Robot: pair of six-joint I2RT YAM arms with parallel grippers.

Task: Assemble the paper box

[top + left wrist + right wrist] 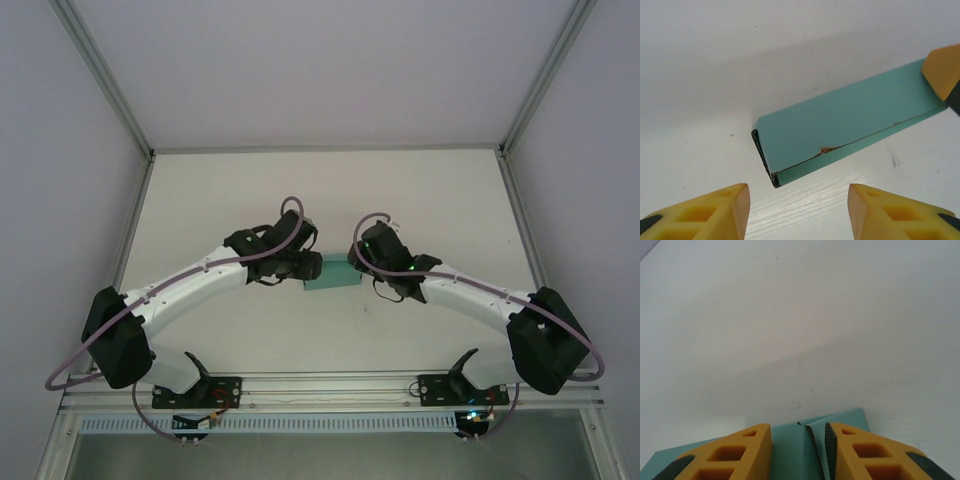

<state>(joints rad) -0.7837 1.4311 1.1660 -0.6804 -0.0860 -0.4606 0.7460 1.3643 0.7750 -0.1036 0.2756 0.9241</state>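
Box (330, 283) just a teal sliver from above, wrists covering most of it, left wrist view shows it opened up, off the table (715, 75), open end facing the left gripper (797, 192), jaws wide apart, short of it, right gripper (797, 427) straddling a card edge, clamped or not I cannot tell, broad table beyond.

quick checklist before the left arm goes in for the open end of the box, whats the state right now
1. Left gripper open: ok, fingers wide apart, nothing between them.
2. Paper box open end facing the left gripper: ok, it lies just ahead of the fingertips, untouched.
3. Right gripper holding the far end: cannot tell; a card edge stands between its fingers, against one of them.
4. Box squared up: cannot tell, though it looks opened up, with a top and a side.
5. Seam intact: not ok, there is a small tear along it.
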